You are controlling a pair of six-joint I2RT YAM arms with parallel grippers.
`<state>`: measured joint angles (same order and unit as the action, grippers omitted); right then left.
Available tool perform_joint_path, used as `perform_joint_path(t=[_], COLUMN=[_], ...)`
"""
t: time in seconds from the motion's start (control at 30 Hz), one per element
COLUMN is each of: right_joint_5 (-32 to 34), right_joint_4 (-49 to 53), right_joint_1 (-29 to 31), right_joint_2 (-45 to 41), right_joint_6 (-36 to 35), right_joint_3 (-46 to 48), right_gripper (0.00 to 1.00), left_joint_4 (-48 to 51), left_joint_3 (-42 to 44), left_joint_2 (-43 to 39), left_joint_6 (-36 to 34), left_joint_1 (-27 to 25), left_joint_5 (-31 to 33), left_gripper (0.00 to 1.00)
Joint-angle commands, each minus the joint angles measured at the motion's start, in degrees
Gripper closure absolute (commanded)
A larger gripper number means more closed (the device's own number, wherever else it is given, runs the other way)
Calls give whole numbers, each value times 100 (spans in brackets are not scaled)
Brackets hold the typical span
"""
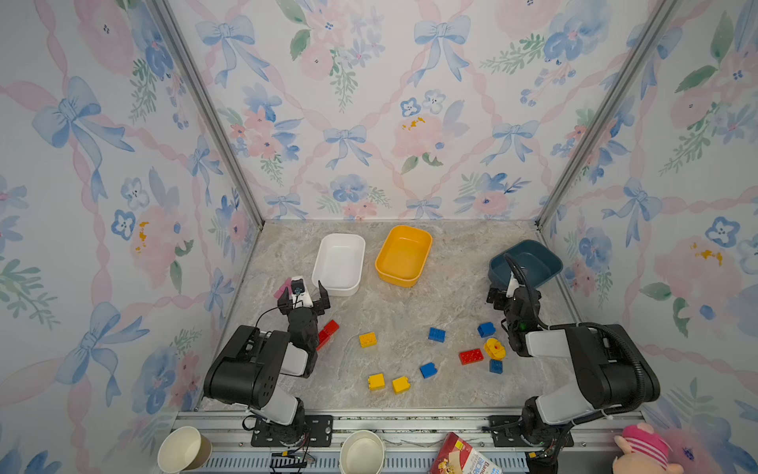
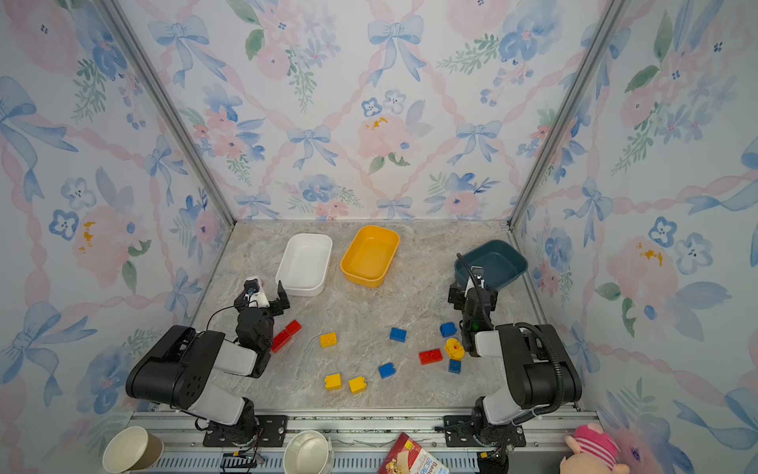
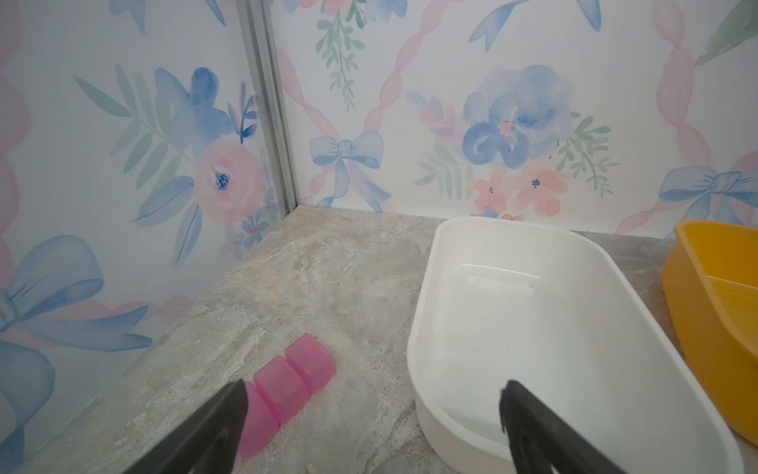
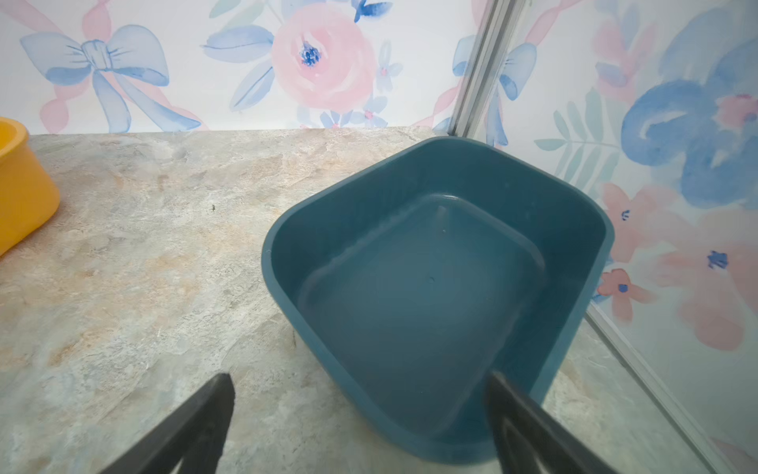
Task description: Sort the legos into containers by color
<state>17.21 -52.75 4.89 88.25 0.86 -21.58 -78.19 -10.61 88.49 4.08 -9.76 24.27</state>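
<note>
Three containers stand at the back of the table: a white tub (image 1: 339,262) (image 3: 533,328), a yellow-orange tub (image 1: 404,254) and a teal tub (image 1: 529,264) (image 4: 430,287), all with nothing in them. Legos lie scattered in front: red bricks (image 1: 328,333) beside the left arm, a yellow brick (image 1: 367,340), blue bricks (image 1: 437,334) (image 1: 428,370), two yellow bricks (image 1: 376,381), and a cluster by the right arm with a rounded yellow piece (image 1: 494,348) and a red brick (image 1: 471,356). My left gripper (image 1: 302,293) (image 3: 374,385) hangs open before the white tub. My right gripper (image 1: 510,289) (image 4: 359,376) hangs open at the teal tub's near rim.
A pink block (image 3: 287,385) lies on the table under the left gripper's outer finger. Floral walls close in the table on three sides. Beyond the front rail are two paper cups (image 1: 184,449) (image 1: 361,453), a snack box (image 1: 467,457) and a pink plush toy (image 1: 644,451).
</note>
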Motion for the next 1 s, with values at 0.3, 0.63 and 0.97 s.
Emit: perform_joint_path(t=[0.3, 0.63, 0.97], right_joint_5=[72, 91, 608], right_joint_4=[-95, -95, 2194], right_joint_1=[12, 27, 257], right_joint_2=[43, 43, -738], right_joint_6=[52, 34, 21], right_joint_3=[14, 6, -899], right_gripper=[3, 3, 3], left_joint_4=[-124, -126, 2003], left_joint_3=[56, 51, -821], left_joint_2=[67, 79, -781], left_joint_6=[9, 10, -9], left_joint_1=[22, 25, -17], left_joint_5=[70, 70, 346], left_gripper=[2, 2, 3])
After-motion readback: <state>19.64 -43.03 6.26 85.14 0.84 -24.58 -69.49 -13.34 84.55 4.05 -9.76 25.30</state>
